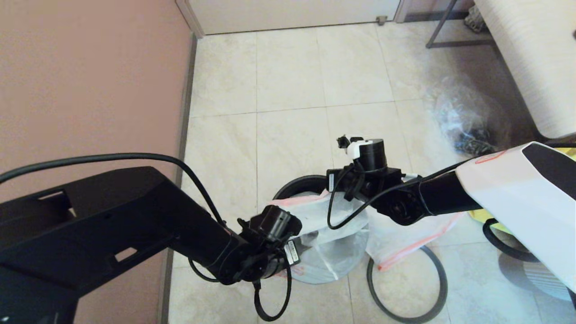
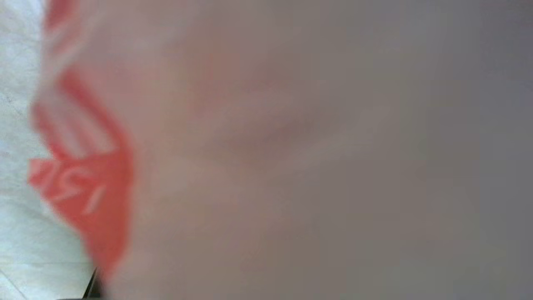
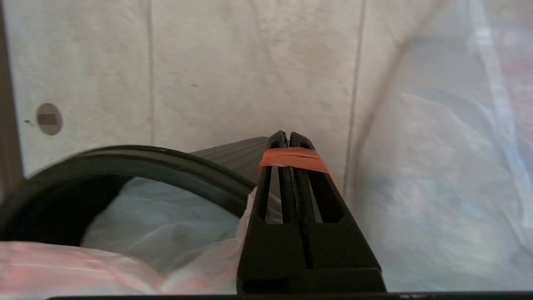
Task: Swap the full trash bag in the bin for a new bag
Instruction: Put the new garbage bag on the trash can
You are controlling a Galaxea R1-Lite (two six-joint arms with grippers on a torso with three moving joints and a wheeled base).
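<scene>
The black bin stands on the tiled floor with the new clear bag, hemmed in orange, draped over its mouth and spilling to the right. My right gripper is at the bin's right rim, shut, with the bag's orange hem stretched tight across both fingers. My left gripper is at the bin's near left edge, pressed into the bag. Film with a red print covers the left wrist view and hides the fingers. The full trash bag lies on the floor at the far right.
The bin's dark-grey hoop lies flat on the floor just right of the bin, partly under the bag. A yellow bag shows behind my right arm. A wall runs along the left, and a white bed stands at the far right.
</scene>
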